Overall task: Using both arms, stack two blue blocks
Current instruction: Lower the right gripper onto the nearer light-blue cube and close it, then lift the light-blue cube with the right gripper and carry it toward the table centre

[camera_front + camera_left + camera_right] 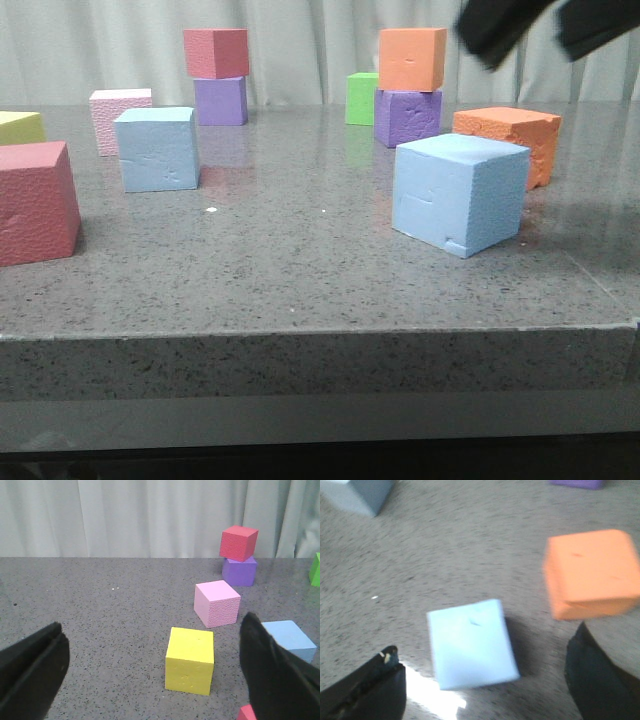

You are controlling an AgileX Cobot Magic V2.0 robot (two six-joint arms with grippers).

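Observation:
One blue block (460, 192) sits at the right front of the table. The other blue block (155, 148) sits at the left, farther back. My right gripper (545, 25) is open and empty, high above and in front of the right blue block. In the blurred right wrist view this block (470, 642) lies below the wide-open gripper (485, 641), untouched. My left gripper (152, 625) is open and empty, with a yellow cube (190, 660) on the table between its fingers. The left blue block (290, 639) shows beside its right finger (275, 670). The left gripper is out of the front view.
An orange cube (510, 135) lies just behind the right blue block. Behind stand an orange cube on a purple one (408, 115), a green cube (361, 98), and a red cube on a purple one (220, 100). A pink cube (118, 118) and a big red cube (35, 200) are at left.

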